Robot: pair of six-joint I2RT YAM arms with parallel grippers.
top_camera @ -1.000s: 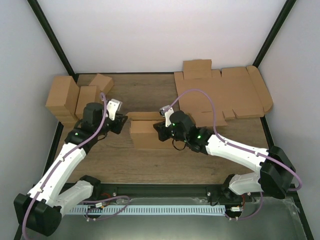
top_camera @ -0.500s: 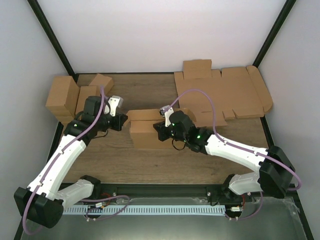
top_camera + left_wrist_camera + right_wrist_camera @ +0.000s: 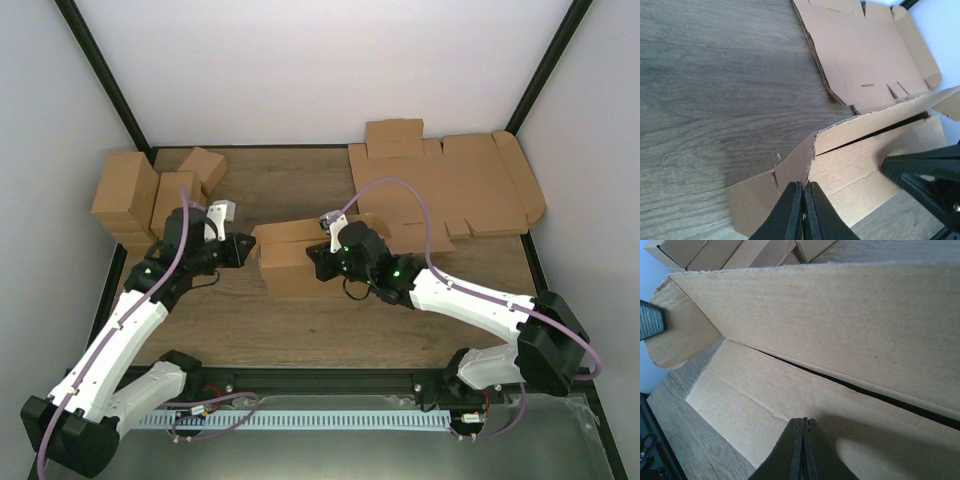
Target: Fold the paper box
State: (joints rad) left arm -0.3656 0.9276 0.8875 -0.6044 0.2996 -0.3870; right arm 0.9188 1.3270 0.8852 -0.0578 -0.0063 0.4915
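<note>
The box (image 3: 285, 272) sits part-folded at the centre of the worktop (image 3: 300, 325), its long walls raised and its left end flap standing open. The left arm climbs from its base at the lower left of the top view and slants up and right. Its wrist bends so that the left end effector (image 3: 243, 250) points right at the box's left end. In the left wrist view its 2 fingers are closed tight, pinching the corner fold of that end flap. The right arm runs from its base at the lower right, low and leftward across the worktop, and the right end effector (image 3: 316, 262) reaches over the box's right part to near its middle. In the right wrist view its fingers are pressed together over an inner panel; whether card lies between them cannot be told. A flat sheet (image 3: 440, 190) lies at the upper right, and cartons (image 3: 140, 195) are stacked at the upper left.
</note>
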